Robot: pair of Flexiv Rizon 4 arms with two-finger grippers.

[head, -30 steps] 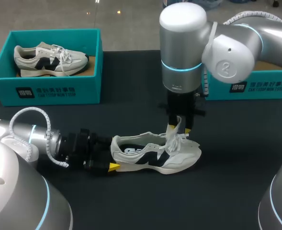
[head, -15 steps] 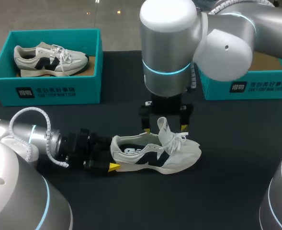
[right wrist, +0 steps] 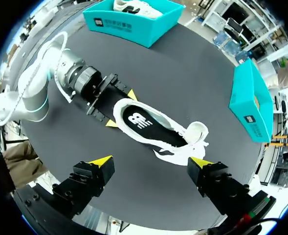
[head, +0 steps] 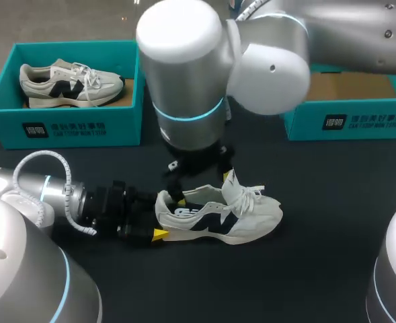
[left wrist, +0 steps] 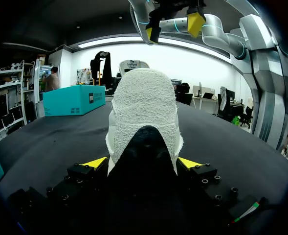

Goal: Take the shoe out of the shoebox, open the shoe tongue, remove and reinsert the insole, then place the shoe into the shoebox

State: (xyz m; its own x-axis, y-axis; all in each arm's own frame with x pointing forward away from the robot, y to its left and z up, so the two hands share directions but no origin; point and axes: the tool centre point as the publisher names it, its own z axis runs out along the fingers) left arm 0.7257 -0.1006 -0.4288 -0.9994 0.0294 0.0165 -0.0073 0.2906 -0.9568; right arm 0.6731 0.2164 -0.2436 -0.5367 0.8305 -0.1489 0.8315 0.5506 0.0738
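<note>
**Shoe gripped at the heel, out on the table**
The shoe [left wrist: 144, 107] is clamped at its heel between the fingers of the left gripper [left wrist: 143, 164] and is rested on its sole on the black table [head: 319, 269]. Ahead of that gripper, the black insole [right wrist: 144, 125] is seen inside and the tongue [head: 232, 183] is stood upright. The right gripper [right wrist: 151, 161] is spread wide above the shoe, touching nothing. Well beyond both grippers, a teal shoebox [head: 63, 128] holding a second shoe [head: 70, 82] and an open shoebox [head: 345, 121] are set well apart.
</note>
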